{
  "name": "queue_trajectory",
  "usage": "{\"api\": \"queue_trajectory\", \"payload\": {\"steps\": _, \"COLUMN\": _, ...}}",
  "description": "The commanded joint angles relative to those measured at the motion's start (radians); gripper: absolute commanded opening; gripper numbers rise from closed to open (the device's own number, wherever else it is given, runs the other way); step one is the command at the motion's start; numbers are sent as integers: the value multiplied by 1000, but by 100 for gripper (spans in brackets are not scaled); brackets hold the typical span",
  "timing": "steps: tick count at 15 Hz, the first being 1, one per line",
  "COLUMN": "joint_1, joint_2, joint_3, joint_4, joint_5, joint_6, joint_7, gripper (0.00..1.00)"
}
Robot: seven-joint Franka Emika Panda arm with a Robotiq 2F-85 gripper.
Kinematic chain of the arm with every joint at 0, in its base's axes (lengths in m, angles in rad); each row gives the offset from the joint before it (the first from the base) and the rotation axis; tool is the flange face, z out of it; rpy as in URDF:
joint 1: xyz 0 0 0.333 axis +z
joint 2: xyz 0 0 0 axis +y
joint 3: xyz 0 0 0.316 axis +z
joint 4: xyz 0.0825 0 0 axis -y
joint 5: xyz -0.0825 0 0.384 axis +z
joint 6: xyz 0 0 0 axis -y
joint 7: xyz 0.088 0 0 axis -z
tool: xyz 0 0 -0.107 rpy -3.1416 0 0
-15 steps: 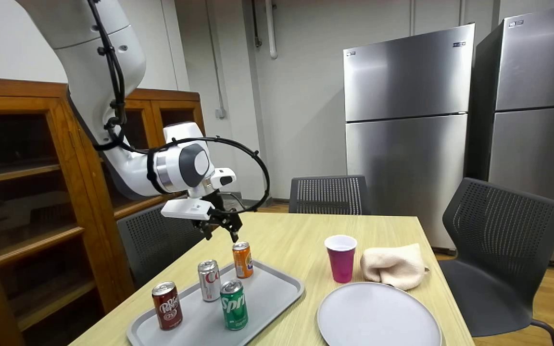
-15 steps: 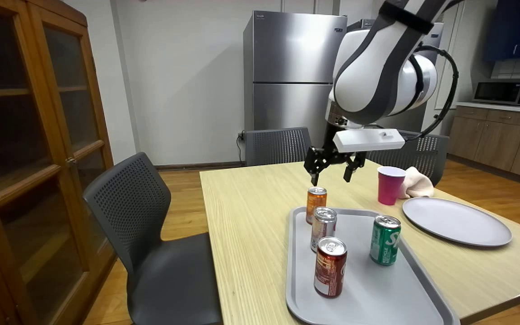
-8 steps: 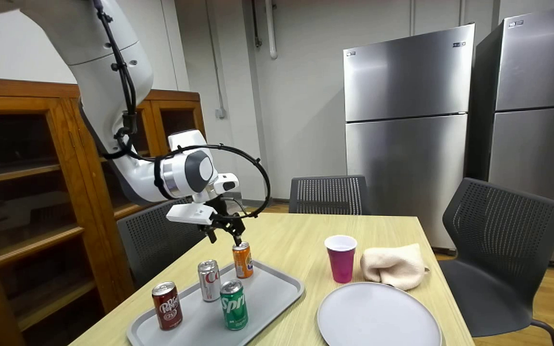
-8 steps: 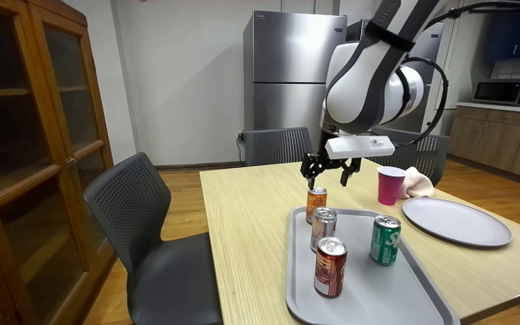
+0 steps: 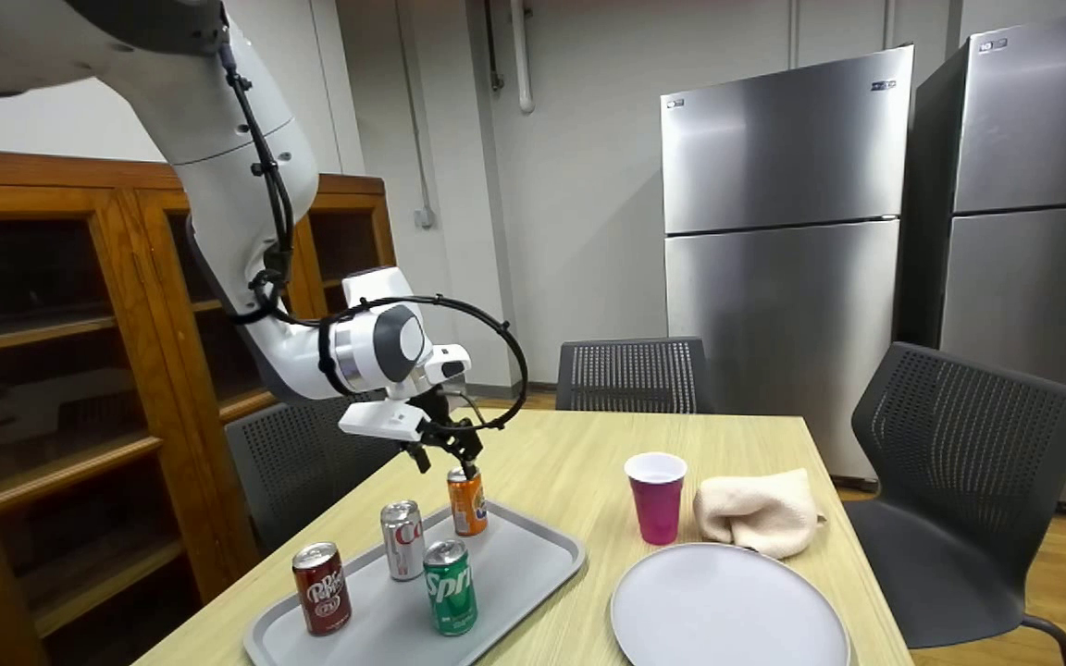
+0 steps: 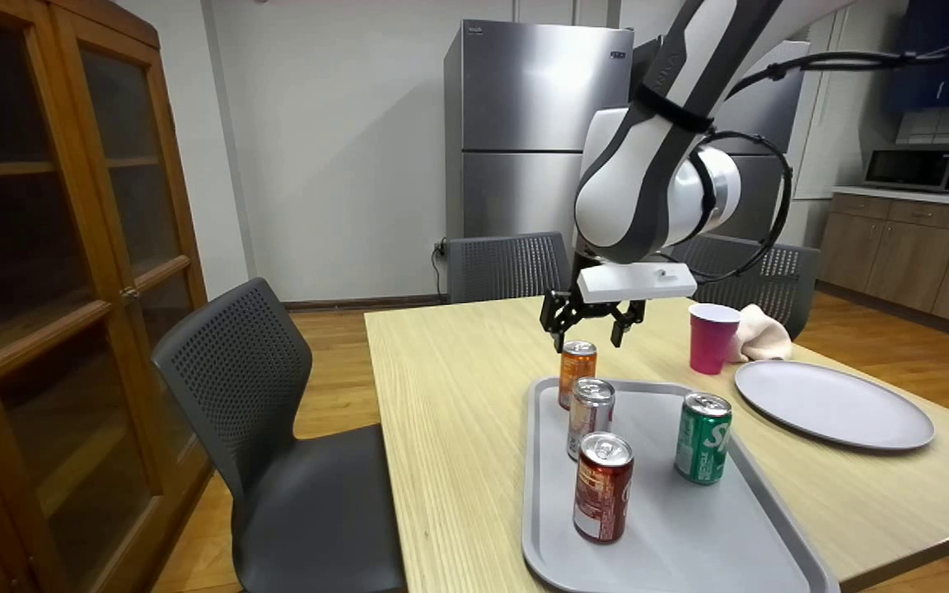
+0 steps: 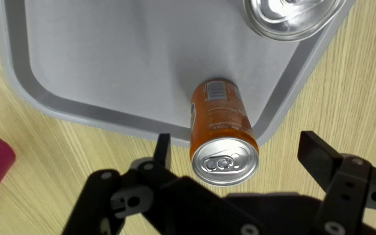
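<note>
Though the grey tray [image 6: 664, 527] sits just where it does a second earlier, the gripper [image 6: 587, 340] now hangs lower and closer to the orange can [image 7: 219, 114], its fingers [image 7: 162, 149] spread wide with a gap on either side of the can's top in the wrist view. The orange can stands upright in a corner of the tray, near the silver can [image 6: 591, 412], while the green can [image 6: 703, 438] and the dark red can [image 6: 603, 490] stand farther off, all four unmoved since then.
</note>
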Motion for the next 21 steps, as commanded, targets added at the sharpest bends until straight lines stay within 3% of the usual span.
{"api": "queue_trajectory", "payload": {"steps": 1, "joint_1": 11, "joint_2": 56, "joint_3": -5, "joint_4": 77, "joint_5": 35, "joint_6": -22, "joint_7": 16, "gripper": 100}}
{"api": "queue_trajectory", "payload": {"steps": 13, "joint_1": 1, "joint_2": 153, "joint_3": -1, "joint_4": 191, "joint_5": 112, "joint_6": -37, "joint_7": 2, "gripper": 100}}
{"api": "queue_trajectory", "payload": {"steps": 15, "joint_1": -2, "joint_2": 158, "joint_3": 2, "joint_4": 195, "joint_5": 117, "joint_6": -41, "joint_7": -3, "gripper": 72}}
{"api": "queue_trajectory", "payload": {"steps": 19, "joint_1": 0, "joint_2": 151, "joint_3": 0, "joint_4": 191, "joint_5": 118, "joint_6": -49, "joint_7": -2, "gripper": 41}}
{"api": "queue_trajectory", "payload": {"steps": 21, "joint_1": 1, "joint_2": 139, "joint_3": 0, "joint_4": 185, "joint_5": 119, "joint_6": -53, "joint_7": -3, "gripper": 38}}
